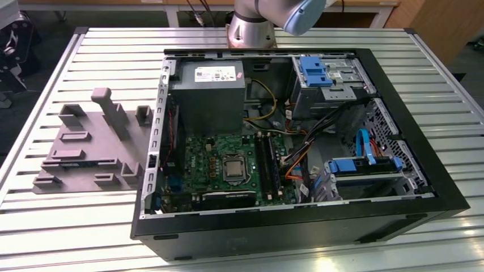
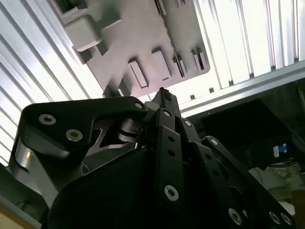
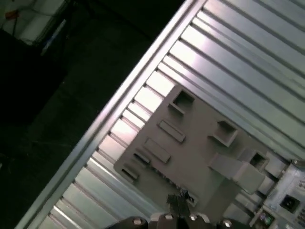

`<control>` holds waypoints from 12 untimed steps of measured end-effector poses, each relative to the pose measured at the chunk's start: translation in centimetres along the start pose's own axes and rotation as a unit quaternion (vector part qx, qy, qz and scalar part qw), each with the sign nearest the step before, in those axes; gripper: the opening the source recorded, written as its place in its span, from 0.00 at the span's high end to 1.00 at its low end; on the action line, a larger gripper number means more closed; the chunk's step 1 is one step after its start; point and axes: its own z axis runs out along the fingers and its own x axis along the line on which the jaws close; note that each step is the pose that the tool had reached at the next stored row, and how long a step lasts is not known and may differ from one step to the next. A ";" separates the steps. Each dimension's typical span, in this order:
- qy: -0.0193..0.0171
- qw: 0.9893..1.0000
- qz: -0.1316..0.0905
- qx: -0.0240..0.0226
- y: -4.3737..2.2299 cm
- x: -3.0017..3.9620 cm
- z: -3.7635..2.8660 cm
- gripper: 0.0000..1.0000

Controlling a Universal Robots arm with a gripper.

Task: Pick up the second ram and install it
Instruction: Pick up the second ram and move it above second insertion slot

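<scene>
On 1 slatted table [image 1: 76,238]: 1 open computer case [image 1: 302,226]; 1 grey fixture tray [image 1: 94,144]; inside the case, 1 green motherboard [image 1: 198,153], 1 processor socket [image 1: 230,168], 1 grey power supply [image 1: 208,105], 2 blue drive brackets [image 1: 316,71] [image 1: 363,165]; in the second wrist view, 1 gripper [image 2: 164,95].

I see a ribbed, glossy metal desk [image 1: 76,238], a matt grey plastic fixture [image 1: 83,153] and a matt black computer case [image 1: 302,226].

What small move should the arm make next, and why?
Probably ease the pincer down toward the grey moulded plastic tray: both wrist views show it poised above that tray on the slatted metal table, away from the open black computer case.
</scene>
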 end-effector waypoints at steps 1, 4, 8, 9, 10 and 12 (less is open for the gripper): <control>0.000 1.000 -0.006 0.000 0.00 0.00 0.00 0.89; 0.001 1.000 -0.025 0.000 -0.01 0.01 0.01 0.89; 0.002 0.999 -0.048 -0.001 -0.02 0.02 0.02 0.89; 0.002 0.999 -0.054 -0.001 -0.03 0.02 0.02 0.89; 0.003 0.998 -0.060 -0.001 -0.03 0.03 0.03 0.89; 0.003 0.997 -0.072 -0.001 -0.04 0.04 0.04 0.89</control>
